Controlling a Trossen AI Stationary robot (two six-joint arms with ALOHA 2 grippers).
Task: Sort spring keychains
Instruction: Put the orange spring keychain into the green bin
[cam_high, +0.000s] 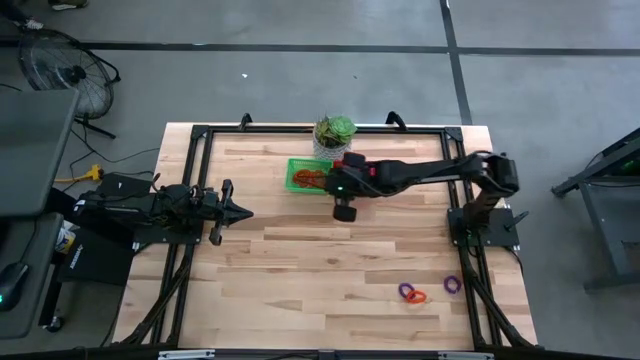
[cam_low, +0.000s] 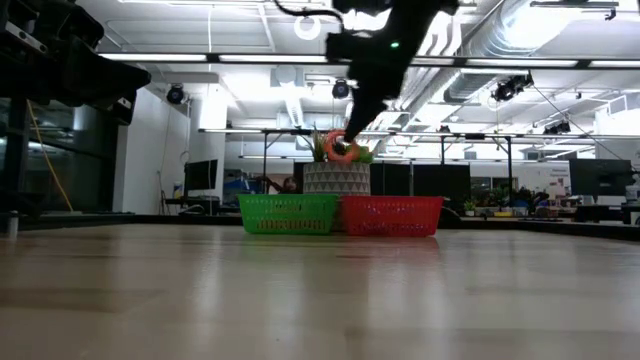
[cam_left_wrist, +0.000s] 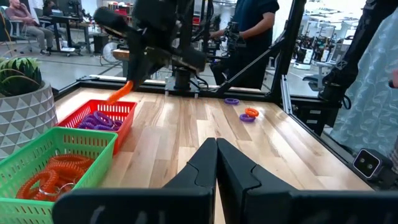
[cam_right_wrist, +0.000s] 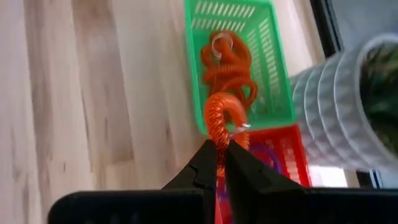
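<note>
My right gripper (cam_right_wrist: 221, 149) clamped on orange spring keychain (cam_right_wrist: 225, 115), hovering over baskets at desk's 12 o'clock. Next: shift over green basket (cam_right_wrist: 273, 74), release. Left gripper (cam_high: 240, 211) closed, idle at 9 o'clock.

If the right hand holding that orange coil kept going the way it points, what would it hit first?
Probably the green basket. The right hand, shut on an orange spring keychain, points at its near rim, where more orange coils lie. Depth is unclear; the red basket sits alongside.
</note>
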